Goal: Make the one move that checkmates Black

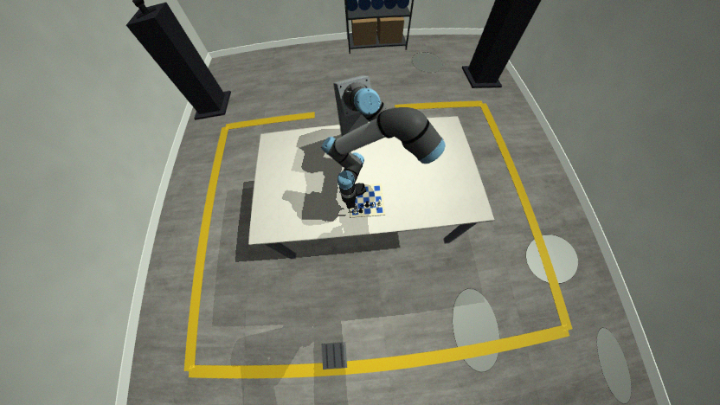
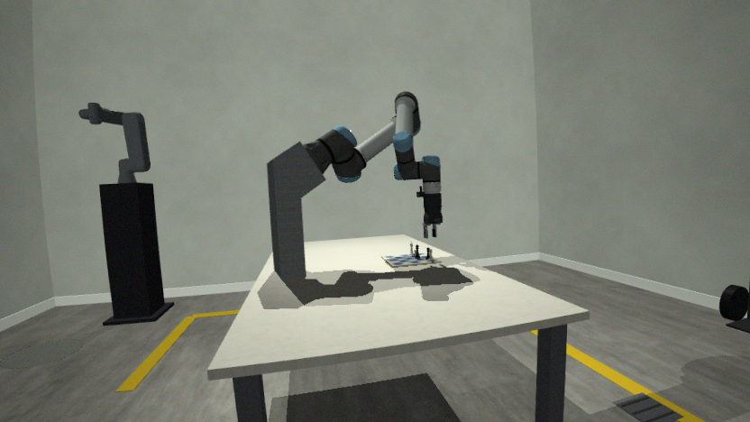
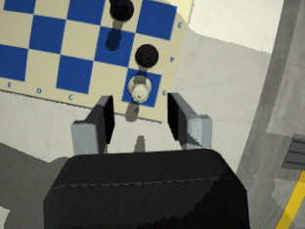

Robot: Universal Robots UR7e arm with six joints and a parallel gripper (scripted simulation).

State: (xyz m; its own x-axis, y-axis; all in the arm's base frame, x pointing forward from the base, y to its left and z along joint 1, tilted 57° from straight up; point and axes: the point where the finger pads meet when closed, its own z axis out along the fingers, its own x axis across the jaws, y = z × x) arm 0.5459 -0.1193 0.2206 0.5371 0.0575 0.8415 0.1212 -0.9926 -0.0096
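Note:
A small blue and cream chessboard (image 1: 376,190) (image 2: 396,260) (image 3: 39,34) lies on the white table (image 1: 427,166) (image 2: 393,315). In the wrist view a white piece (image 3: 139,89) stands on a blue corner square at the board's near edge. A black piece (image 3: 147,55) stands on the cream square beyond it. My gripper (image 3: 140,109) (image 2: 431,229) (image 1: 350,205) is open and empty. It hangs well above the board's corner, with the near white piece showing between its fingers.
The arm's grey mount stands at the table's back edge (image 1: 352,100). A second arm on a black pedestal (image 2: 125,246) stands off to the left. Black pillars (image 1: 176,60) (image 1: 498,40), a shelf (image 1: 378,25) and yellow floor tape (image 1: 523,201) surround the table.

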